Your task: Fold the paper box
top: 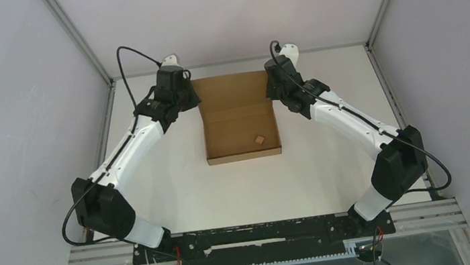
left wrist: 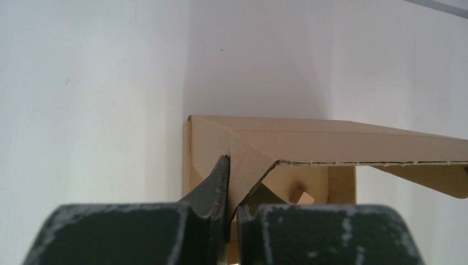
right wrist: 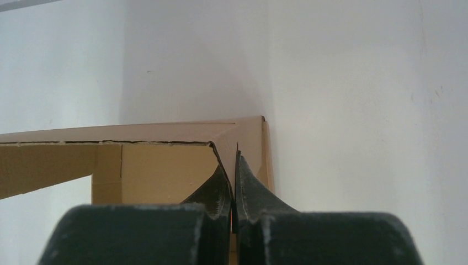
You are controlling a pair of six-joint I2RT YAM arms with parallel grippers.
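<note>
The brown paper box (top: 238, 115) lies in the middle of the white table, its tray open toward me and its lid flap (top: 232, 91) raised at the far end. My left gripper (top: 188, 95) is shut on the lid's left side flap (left wrist: 248, 165). My right gripper (top: 272, 85) is shut on the lid's right side flap (right wrist: 234, 141). The box also shows in the left wrist view (left wrist: 331, 141) and in the right wrist view (right wrist: 138, 165). A tiny brown cardboard scrap (top: 259, 139) lies inside the tray and shows in the left wrist view (left wrist: 302, 197).
White walls with metal frame posts (top: 77, 37) enclose the table on three sides. The arm bases sit on a black rail (top: 258, 236) at the near edge.
</note>
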